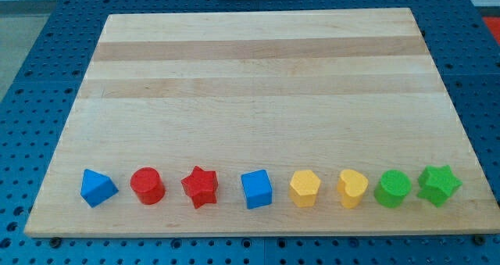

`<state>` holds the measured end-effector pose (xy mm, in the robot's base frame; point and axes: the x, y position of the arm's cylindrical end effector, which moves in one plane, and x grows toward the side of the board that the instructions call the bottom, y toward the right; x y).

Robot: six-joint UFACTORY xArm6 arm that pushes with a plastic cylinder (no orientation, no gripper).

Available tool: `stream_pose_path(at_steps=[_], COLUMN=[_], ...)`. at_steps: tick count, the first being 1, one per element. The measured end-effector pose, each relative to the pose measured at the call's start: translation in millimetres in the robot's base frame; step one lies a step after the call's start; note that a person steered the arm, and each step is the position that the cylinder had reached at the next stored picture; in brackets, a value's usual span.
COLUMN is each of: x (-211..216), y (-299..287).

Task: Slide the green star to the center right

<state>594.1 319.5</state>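
Observation:
The green star (439, 184) lies at the right end of a row of blocks along the view's bottom edge of the wooden board (258, 77). Just to its left is a green round block (392, 189). My tip does not show in the camera view, and no part of the rod is in sight.
The row runs leftward with a yellow heart (352, 188), a yellow hexagon block (305, 188), a blue cube (256, 189), a red star (200, 187), a red cylinder (147, 185) and a blue triangular block (98, 188). A blue perforated table (31, 77) surrounds the board.

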Motion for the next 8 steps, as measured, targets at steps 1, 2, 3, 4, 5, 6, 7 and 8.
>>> stream_pose_path(at_steps=[1, 2, 3, 4, 5, 6, 7, 8], x=[22.2, 23.9, 24.1, 24.1, 21.1, 11.6, -3.9, -22.2], y=[-21.2, -45.3, -73.9, -93.0, -94.1, -94.0, -94.0, -94.0])
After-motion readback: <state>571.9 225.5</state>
